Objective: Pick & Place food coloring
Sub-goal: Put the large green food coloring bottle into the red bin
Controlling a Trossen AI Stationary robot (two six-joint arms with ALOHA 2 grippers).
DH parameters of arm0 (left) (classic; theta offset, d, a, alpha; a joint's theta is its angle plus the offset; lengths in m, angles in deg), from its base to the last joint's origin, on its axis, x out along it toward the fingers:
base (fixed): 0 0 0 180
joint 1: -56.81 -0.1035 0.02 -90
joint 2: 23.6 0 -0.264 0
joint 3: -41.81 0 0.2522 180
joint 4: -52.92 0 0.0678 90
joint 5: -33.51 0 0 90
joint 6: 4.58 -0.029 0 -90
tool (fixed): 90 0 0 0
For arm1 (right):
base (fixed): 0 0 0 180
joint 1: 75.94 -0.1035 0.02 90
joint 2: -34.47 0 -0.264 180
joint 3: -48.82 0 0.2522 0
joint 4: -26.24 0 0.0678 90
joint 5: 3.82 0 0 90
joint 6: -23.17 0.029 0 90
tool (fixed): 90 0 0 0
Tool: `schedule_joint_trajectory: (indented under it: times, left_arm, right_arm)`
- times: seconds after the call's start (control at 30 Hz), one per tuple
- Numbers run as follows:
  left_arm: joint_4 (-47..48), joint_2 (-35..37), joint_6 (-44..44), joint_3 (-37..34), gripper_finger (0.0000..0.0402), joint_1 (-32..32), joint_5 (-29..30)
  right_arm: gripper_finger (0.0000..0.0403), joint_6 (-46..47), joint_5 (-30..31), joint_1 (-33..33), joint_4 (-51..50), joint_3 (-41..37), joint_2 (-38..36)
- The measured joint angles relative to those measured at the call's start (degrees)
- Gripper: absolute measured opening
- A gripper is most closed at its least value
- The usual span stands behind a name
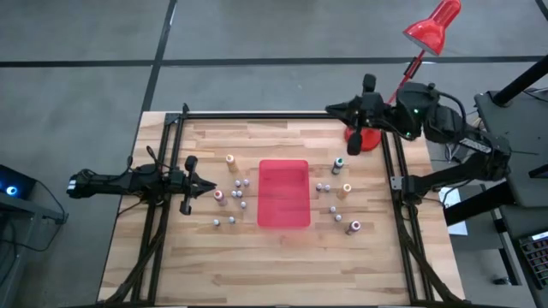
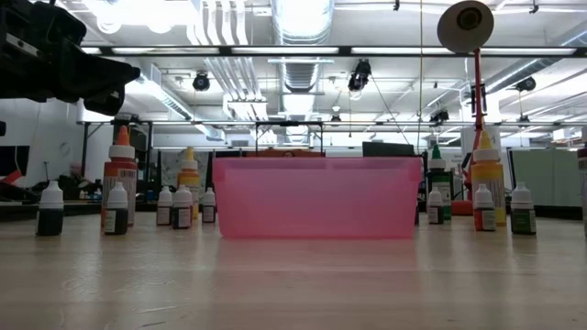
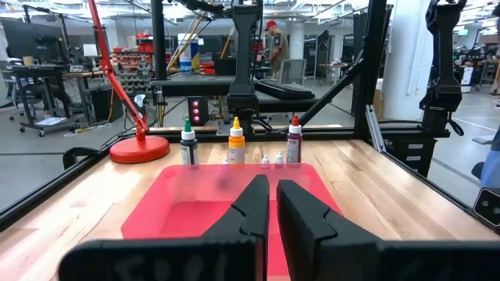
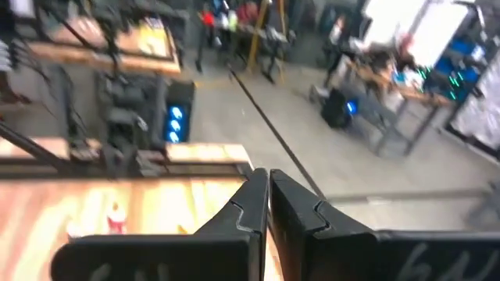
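Looking from above, food coloring (image 1: 241,193) stands on the surface flanking the red tray (image 1: 283,193). Left tool (image 1: 208,186), fingers together, waits near them; it should open before descending. Right tool (image 1: 332,109), together, hangs by the far edge.

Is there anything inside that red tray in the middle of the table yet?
No. From above, the red tray shows only its bare floor. The little food coloring bottles stand on the wood on both sides of it. None is in it.

Wooden table (image 1: 282,257) bearing red tray (image 1: 283,193), roughly sixteen small bottles (image 1: 239,193), lamp base (image 1: 363,139).
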Motion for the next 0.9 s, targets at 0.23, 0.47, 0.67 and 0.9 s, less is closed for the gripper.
schedule_joint_trajectory:
  times: [0.23, 0.47, 0.67, 0.9]
  left_arm:
    - [0.0, 0.0, 0.0, 0.0, 0.0003, 0.0, 0.0]
    - [0.0, 0.0, 0.0, 0.0, 0.0003, 0.0, 0.0]
    - [0.0, 0.0, 0.0, 0.0, 0.0003, 0.0, 0.0]
    - [0.0, 0.0, 0.0, 0.0, 0.0003, 0.0, 0.0]
  right_arm:
    - [0.0008, 2.9, 0.0, 5.6, -8.6, 0.0, 0.3]
    - [0.0008, 5.8, 0.0, 9.3, -16.5, 0.0, 1.0]
    - [0.0009, 5.0, 0.0, 10.7, -24.9, 0.0, 2.6]
    - [0.0009, 1.5, 0.0, 10.7, -34.3, -0.1, 5.2]
